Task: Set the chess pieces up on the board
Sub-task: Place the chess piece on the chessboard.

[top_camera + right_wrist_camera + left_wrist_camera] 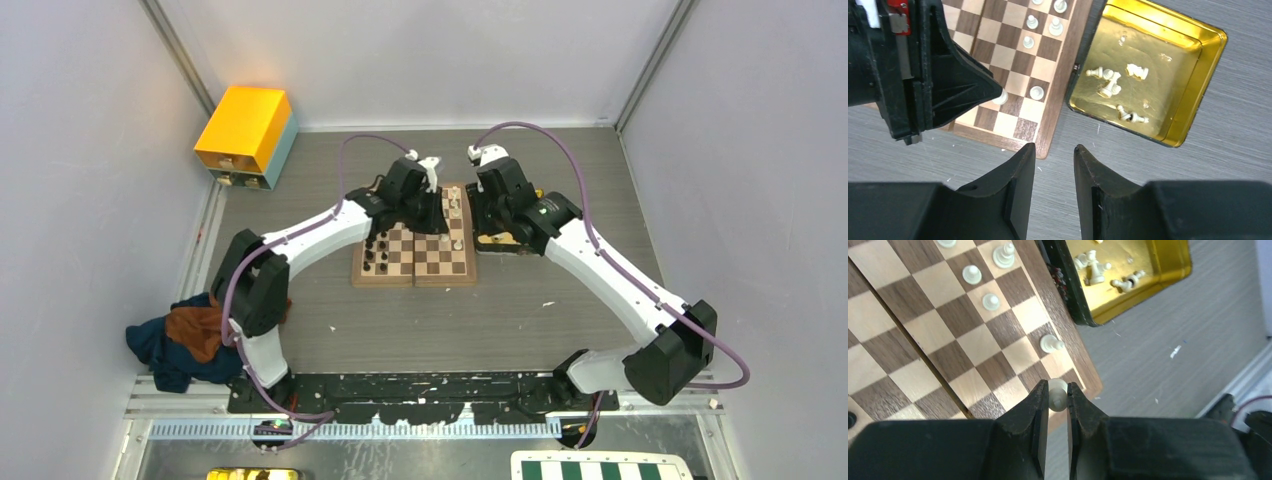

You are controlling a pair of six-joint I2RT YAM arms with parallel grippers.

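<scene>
Left gripper (1057, 396): fingers narrow, pinching one white piece (1058, 389) by its head, apparently upright. It hangs over a square near the corner of the board (923, 355), just beside a standing white piece (1050, 343). Target lies straight below, so a short vertical descent looks sufficient.

Right gripper (1054, 152): wide, empty, over bare table off that corner. It is the nearer arm to the gold tin (1198, 55), where loose white pieces (1110, 85) lie toppled.

Wood, smooth satin: board (1008, 55). Gold metal, glossy: tray (1148, 45), 3 o'clock of board. Cream, smooth, slight sheen: chess pieces (1037, 92). Grey wood-grain, matt: table (1158, 190). Black plastic, matt: right gripper (1054, 146). Soft crumpled cloth (190, 335), 8 o'clock.
</scene>
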